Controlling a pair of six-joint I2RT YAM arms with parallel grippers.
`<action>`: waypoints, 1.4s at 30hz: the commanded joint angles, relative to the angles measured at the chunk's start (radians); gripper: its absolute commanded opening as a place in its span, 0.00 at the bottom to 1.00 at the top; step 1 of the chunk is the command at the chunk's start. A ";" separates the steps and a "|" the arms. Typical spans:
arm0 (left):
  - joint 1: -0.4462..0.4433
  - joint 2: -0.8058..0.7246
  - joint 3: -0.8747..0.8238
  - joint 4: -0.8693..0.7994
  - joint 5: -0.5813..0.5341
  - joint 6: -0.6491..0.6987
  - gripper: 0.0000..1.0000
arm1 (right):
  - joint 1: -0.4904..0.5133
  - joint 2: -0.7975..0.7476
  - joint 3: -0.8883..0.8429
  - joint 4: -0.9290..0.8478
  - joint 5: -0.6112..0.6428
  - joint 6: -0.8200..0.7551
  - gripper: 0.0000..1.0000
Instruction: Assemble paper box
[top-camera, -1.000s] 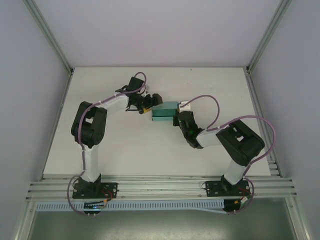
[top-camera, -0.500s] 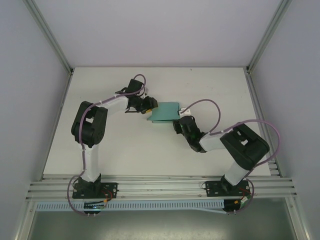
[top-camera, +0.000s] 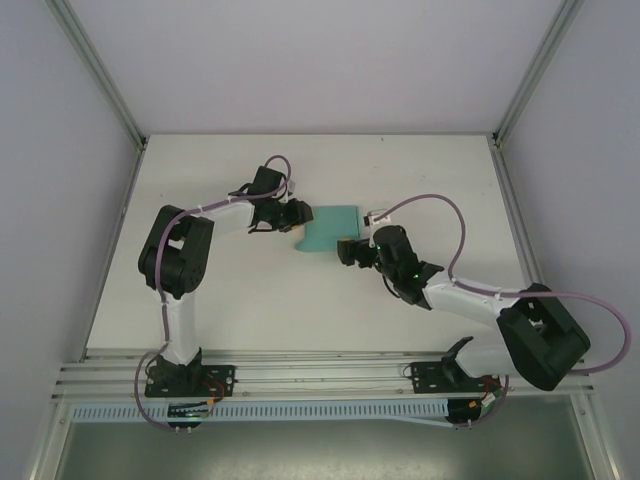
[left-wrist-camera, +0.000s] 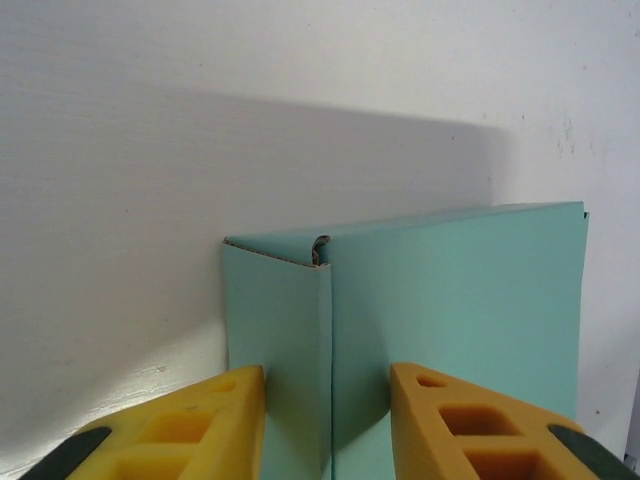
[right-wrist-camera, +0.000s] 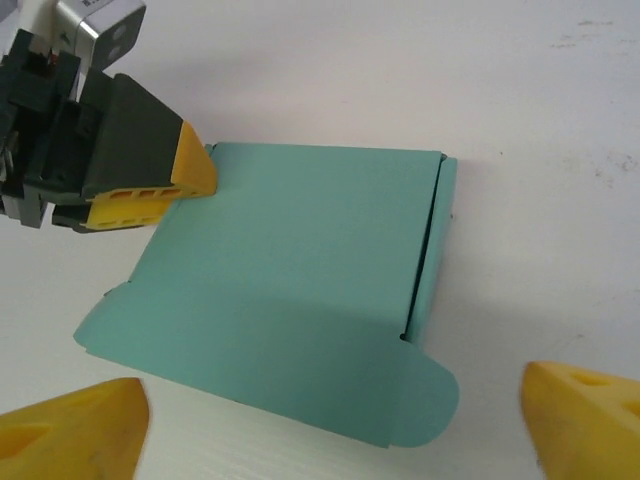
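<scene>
As the left gripper (top-camera: 298, 217) clamps the paper box (top-camera: 330, 228) at its 9 o'clock corner, prob. to steady it, the right gripper (top-camera: 346, 250) at 5 o'clock stands wide open.

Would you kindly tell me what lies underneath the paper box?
White table shows all around the paper box. The patch directly beneath it, and its inside, are hidden by the teal card.
</scene>
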 joint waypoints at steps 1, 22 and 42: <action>-0.005 0.018 -0.064 -0.085 -0.056 0.028 0.32 | -0.055 -0.020 0.037 -0.092 -0.034 0.079 0.99; 0.112 0.009 -0.282 0.304 0.275 -0.100 0.03 | -0.360 0.493 0.293 0.097 -0.802 0.461 0.96; 0.121 -0.114 -0.231 0.275 0.234 0.114 0.38 | -0.341 0.572 0.365 0.209 -0.969 0.548 0.42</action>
